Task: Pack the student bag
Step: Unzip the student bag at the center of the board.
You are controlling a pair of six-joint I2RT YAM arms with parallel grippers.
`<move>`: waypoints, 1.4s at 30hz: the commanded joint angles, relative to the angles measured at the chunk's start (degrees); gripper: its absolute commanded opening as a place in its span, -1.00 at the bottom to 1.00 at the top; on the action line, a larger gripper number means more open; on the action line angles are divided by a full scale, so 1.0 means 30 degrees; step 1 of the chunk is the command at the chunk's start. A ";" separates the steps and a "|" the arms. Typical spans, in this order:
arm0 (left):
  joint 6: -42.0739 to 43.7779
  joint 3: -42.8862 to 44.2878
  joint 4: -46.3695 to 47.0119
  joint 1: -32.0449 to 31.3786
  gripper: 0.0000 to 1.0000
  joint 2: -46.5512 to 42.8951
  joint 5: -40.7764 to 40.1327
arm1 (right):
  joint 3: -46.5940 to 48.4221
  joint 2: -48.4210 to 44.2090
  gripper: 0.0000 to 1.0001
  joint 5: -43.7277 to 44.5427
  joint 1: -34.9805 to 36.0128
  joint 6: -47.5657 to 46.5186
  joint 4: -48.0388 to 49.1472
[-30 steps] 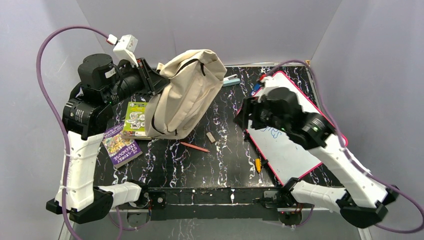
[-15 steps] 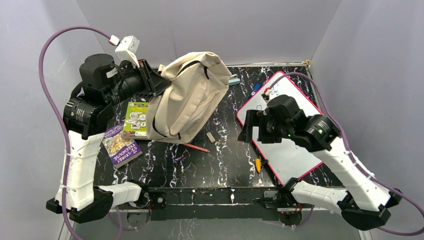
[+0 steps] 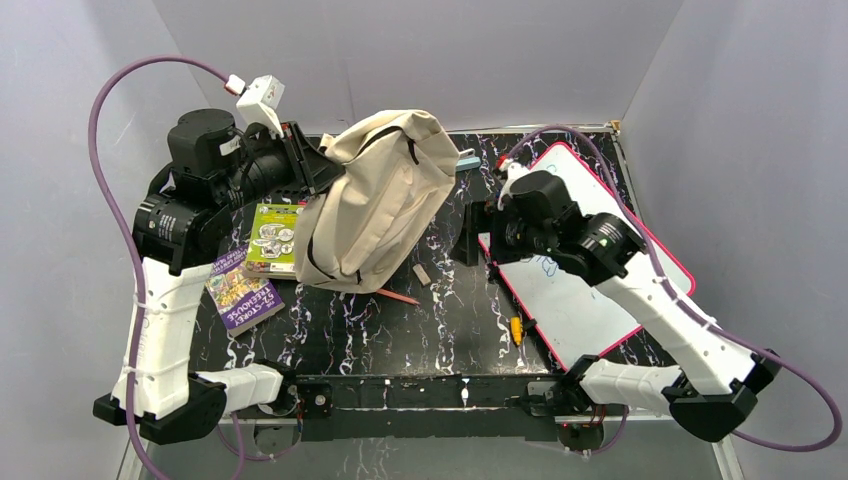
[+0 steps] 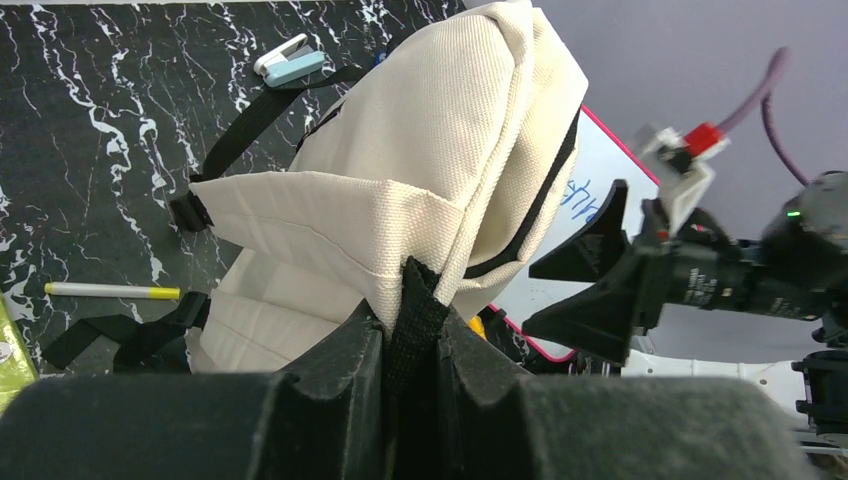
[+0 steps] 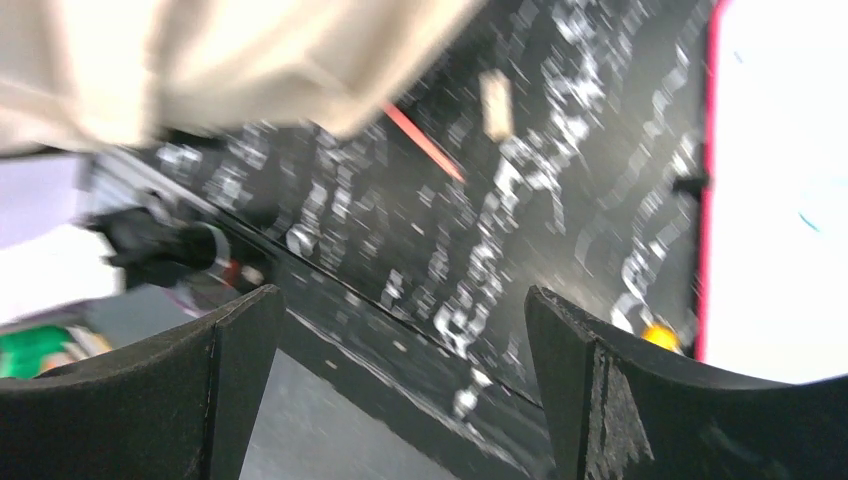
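Note:
The student bag (image 3: 385,195), a cream fabric backpack with black straps, hangs tilted over the back left of the table. My left gripper (image 3: 318,165) is shut on the black loop at its top, and the woven strap is pinched between the fingers (image 4: 415,320). The bag's body (image 4: 430,150) droops away from the jaws, with black straps hanging above the table. To the bag's right, my right gripper (image 3: 468,235) stands open above the table and holds nothing. The right wrist view is blurred. It shows that gripper (image 5: 400,295) with wide jaws and the bag (image 5: 200,60) at the upper left.
A pink-framed whiteboard (image 3: 560,310) lies under the right arm. Two books (image 3: 270,240) (image 3: 240,290) lie left of the bag. A red pencil (image 3: 395,295), an eraser (image 3: 421,274) and a small yellow item (image 3: 516,328) lie mid-table. A blue-white clip (image 3: 465,160) is at the back.
My right gripper opened fully and stayed near the whiteboard's left edge. The left arm still holds the bag, which shifted slightly.

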 commanded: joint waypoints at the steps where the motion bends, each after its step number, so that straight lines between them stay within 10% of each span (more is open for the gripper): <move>1: -0.0379 0.0309 0.2633 -0.0015 -1.00 -0.0754 0.0840 | -0.0303 -0.1378 0.96 -0.1786 -0.0023 0.2317 0.8285; 10: -0.0643 0.0325 0.2830 -0.0017 -1.00 -0.0895 0.1565 | -0.2771 -0.1363 0.89 0.0269 -0.0062 0.6678 1.7384; 42: -0.2402 -0.1563 0.4838 -0.0013 -1.00 -0.2401 0.3608 | -0.3802 0.2983 0.29 -0.8518 -0.4676 1.1509 2.4320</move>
